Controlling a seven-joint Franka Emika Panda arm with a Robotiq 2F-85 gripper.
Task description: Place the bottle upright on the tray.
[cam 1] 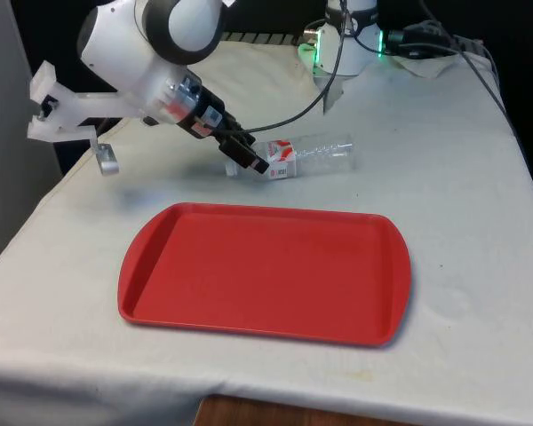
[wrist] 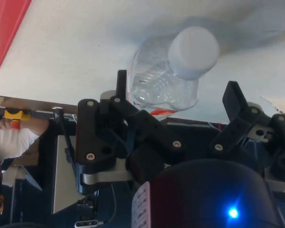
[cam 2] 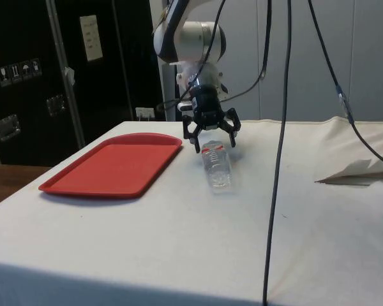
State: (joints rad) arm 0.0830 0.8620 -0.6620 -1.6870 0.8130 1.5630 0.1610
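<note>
Gripper (cam 2: 212, 135) is wide open on my feed, holding nothing, and sits low at the cap end of the bottle (cam 1: 309, 156). From the side camera I see the two black fingers (cam 2: 195, 135) spread to either side of the bottle's end, not touching it as far as I can tell. Wrist camera agrees: fingers (wrist: 235, 102) stand apart with the white cap (wrist: 193, 52) and clear neck showing between them, gap visible on both sides. Bottle is clear plastic with a red and white label (cam 1: 282, 168), lying on its side on the white cloth (cam 1: 462, 169), not upright. In the front view it lies crosswise just beyond the tray's far edge, label end toward the front view's left where the gripper (cam 1: 251, 161) is, base pointing toward the front view's right. Tray (cam 1: 355, 293) is red, flat on the cloth, nearer the front camera than the bottle; bottle and tray are close but apart. In the side view the tray (cam 2: 96, 178) is left of the bottle (cam 2: 216, 167). Arm (cam 1: 151, 62) reaches in from the front view's left, wrist tilted down toward the bottle. Wrist camera also catches a person's arm (wrist: 16, 135) in a white sleeve past the table edge.
</note>
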